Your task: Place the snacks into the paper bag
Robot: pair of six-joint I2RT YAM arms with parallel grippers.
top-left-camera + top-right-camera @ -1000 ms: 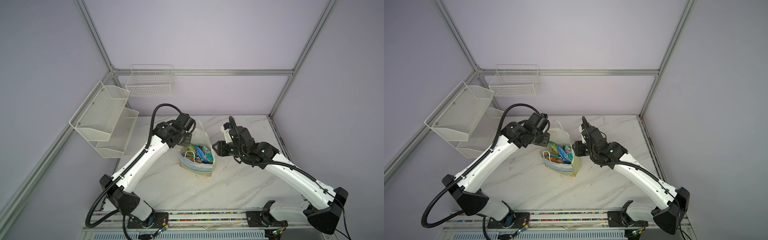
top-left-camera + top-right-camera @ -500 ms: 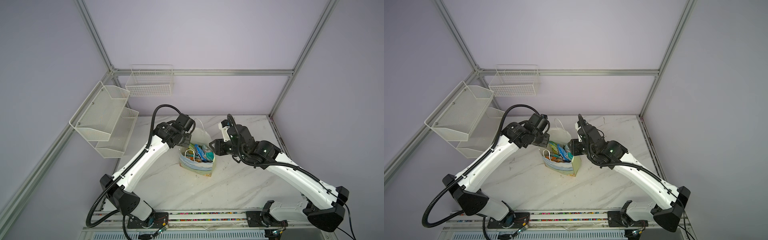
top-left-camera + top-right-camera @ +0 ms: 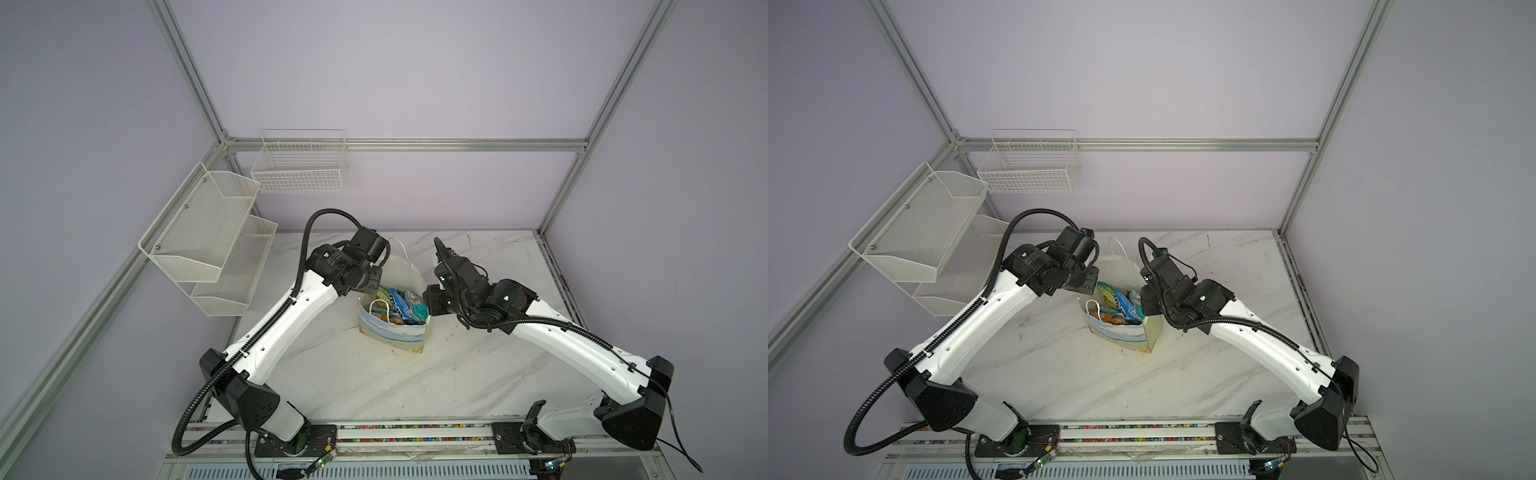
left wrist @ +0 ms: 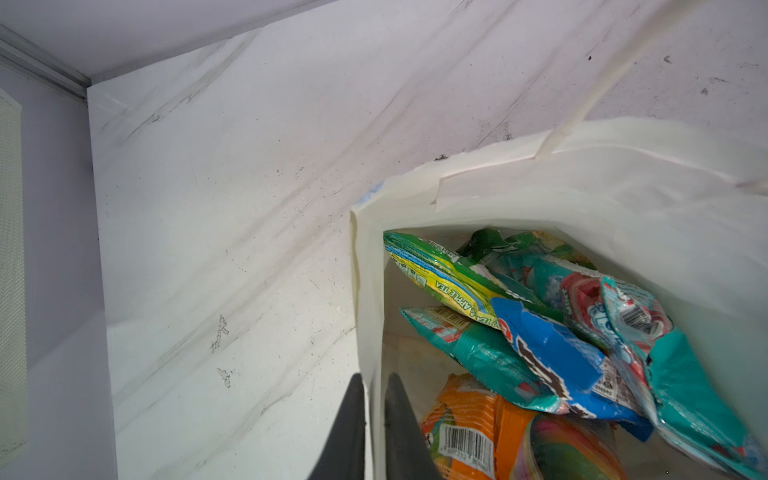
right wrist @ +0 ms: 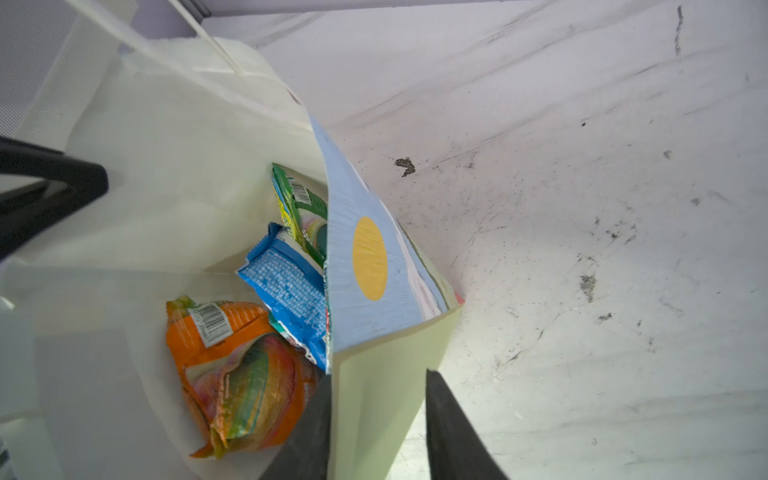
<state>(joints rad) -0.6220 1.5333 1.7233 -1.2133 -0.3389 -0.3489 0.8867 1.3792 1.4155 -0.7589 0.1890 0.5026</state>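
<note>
Flimsy sky-printed white paper gift bag (image 3: 392, 332), centre of a top view, holds the glossy snack packets (image 4: 548, 353); you take its rim: left gripper (image 4: 374, 378) pinched shut on the wall, right gripper (image 5: 379, 376) straddling it, agape.

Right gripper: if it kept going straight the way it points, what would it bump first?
The paper bag's side wall, already between the right gripper's fingers; deeper, its inner finger probably meets the orange packet.
</note>
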